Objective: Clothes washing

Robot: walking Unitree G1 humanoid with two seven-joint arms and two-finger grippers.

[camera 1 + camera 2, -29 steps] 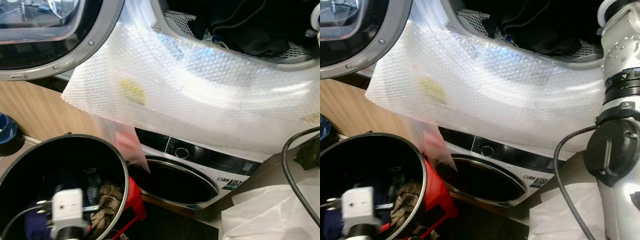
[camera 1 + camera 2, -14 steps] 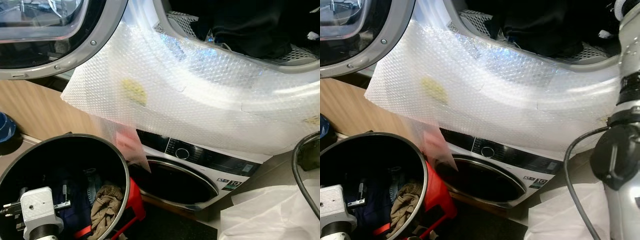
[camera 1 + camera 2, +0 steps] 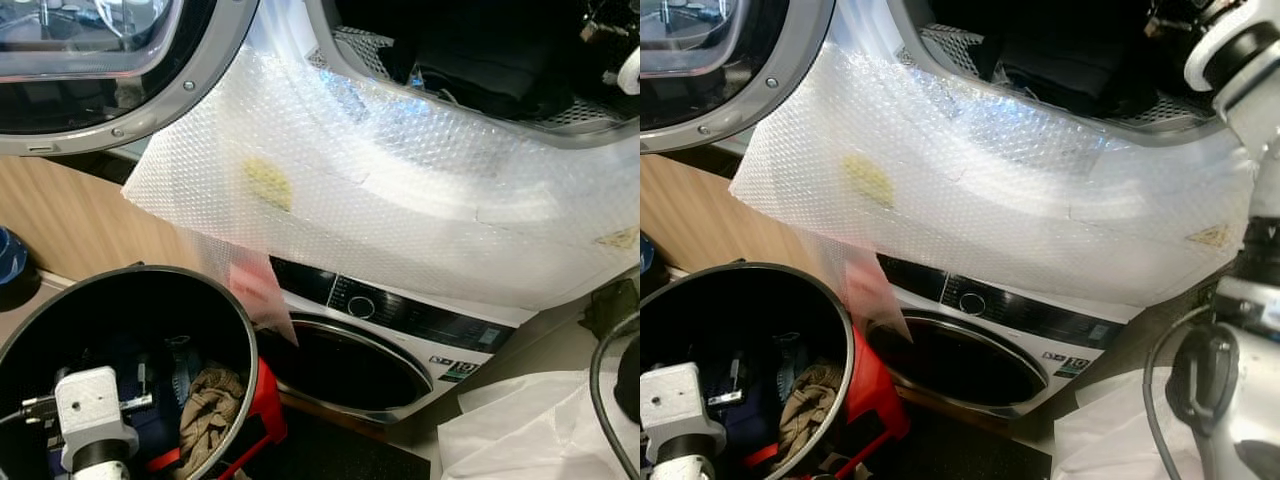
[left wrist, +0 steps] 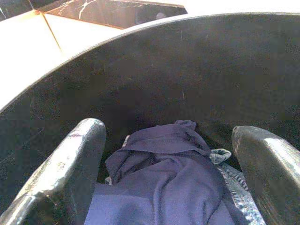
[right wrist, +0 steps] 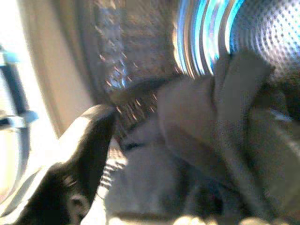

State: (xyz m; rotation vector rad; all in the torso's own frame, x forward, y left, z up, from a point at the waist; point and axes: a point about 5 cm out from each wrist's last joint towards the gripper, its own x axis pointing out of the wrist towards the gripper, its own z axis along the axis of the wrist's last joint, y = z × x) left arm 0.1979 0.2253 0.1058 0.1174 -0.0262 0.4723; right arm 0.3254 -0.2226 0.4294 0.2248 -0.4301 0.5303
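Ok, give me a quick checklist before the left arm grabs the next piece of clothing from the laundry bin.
1. Left pincer open: ok, fingers spread wide inside the black laundry bin.
2. Garment under it: ok, a dark blue garment lies between the fingers.
3. More laundry left: ok, a tan garment also lies in the bin.
4. Upper drum open: ok, its door is swung aside.
5. Right pincer clear of the drum: not ok, it is inside, by dark clothes.
6. Right pincer empty: cannot tell, view is blurred.
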